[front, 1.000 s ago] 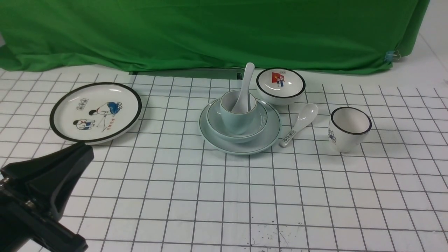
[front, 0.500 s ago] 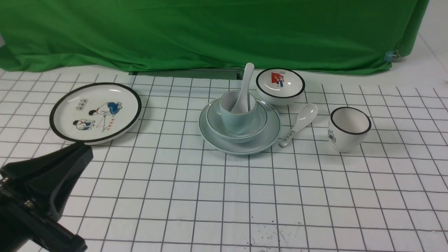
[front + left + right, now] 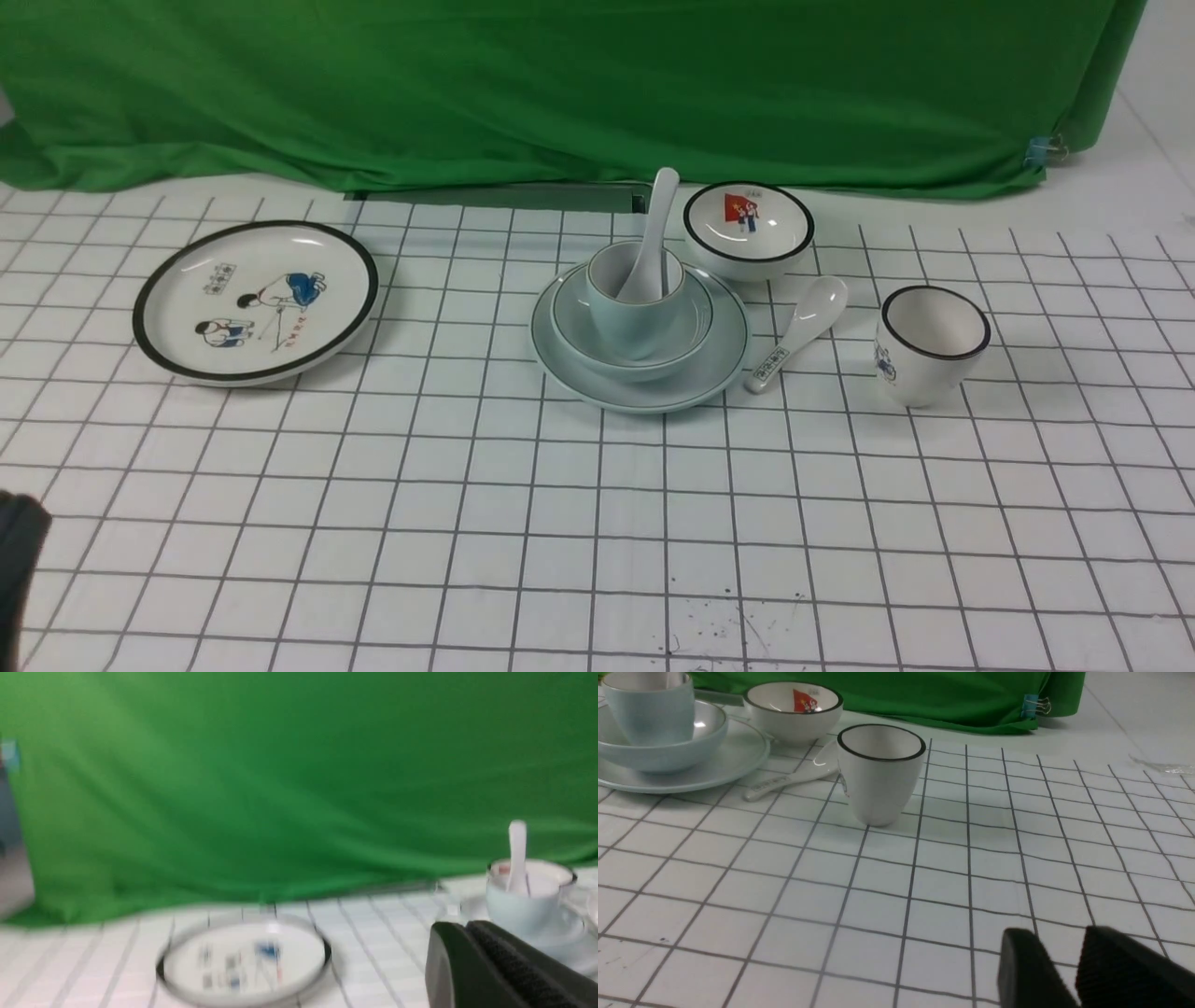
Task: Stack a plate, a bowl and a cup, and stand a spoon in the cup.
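Note:
The pale blue-green plate (image 3: 644,394) lies mid-table with the pale bowl (image 3: 571,327) on it and the handleless pale cup (image 3: 633,322) in the bowl. The plain white spoon (image 3: 655,229) stands in the cup, handle up. The stack also shows in the right wrist view, the cup (image 3: 649,714) in the bowl (image 3: 663,753), and blurred in the left wrist view (image 3: 523,905). My left gripper (image 3: 467,926) is shut and empty, far left of the stack; only a dark blur of it (image 3: 14,560) shows in the front view. My right gripper (image 3: 1057,940) is slightly open and empty, low over the table.
A black-rimmed cartoon plate (image 3: 257,299) lies at the left. A black-rimmed bowl with a red picture (image 3: 749,229), a printed-handle spoon (image 3: 803,327) and a black-rimmed white cup (image 3: 932,343) stand right of the stack. Green cloth (image 3: 560,84) hangs behind.
My left gripper has drawn back down and to the left, almost out of the front view. The stack and the other dishes have not moved.

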You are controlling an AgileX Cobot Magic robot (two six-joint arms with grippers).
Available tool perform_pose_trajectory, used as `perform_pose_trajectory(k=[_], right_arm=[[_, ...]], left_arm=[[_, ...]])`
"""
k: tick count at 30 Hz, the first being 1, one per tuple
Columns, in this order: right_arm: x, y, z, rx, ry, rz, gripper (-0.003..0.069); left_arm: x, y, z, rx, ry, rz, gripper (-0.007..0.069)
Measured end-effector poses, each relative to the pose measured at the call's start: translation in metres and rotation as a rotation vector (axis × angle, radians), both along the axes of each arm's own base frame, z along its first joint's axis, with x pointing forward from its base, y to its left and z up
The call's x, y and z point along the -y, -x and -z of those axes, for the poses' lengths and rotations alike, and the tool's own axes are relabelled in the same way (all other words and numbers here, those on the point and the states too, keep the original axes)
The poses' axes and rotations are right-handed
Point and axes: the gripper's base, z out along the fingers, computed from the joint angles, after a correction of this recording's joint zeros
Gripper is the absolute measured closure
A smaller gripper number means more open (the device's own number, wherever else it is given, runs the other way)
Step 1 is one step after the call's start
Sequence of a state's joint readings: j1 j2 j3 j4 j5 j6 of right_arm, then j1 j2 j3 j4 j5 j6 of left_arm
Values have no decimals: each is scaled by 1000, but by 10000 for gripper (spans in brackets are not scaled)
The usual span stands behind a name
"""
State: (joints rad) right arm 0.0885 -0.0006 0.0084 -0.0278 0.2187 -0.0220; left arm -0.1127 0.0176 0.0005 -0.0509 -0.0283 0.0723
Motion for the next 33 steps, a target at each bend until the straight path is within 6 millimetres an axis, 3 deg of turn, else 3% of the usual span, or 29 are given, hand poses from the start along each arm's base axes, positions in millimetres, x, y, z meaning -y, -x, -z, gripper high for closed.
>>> perform_pose_trajectory(k=[5, 7, 13, 33], right_arm=[[0, 0, 0, -1, 0, 0, 425], [0, 0, 0, -1, 0, 0, 423], [0, 0, 0, -1, 0, 0, 421], [0, 0, 0, -1, 0, 0, 419]], left_arm=[[0, 2, 25, -258, 46, -7, 656], [0, 2, 27, -280, 49, -17, 656], [-5, 2, 28, -285, 63, -98, 656], [-5, 2, 26, -270, 53, -108, 656]])
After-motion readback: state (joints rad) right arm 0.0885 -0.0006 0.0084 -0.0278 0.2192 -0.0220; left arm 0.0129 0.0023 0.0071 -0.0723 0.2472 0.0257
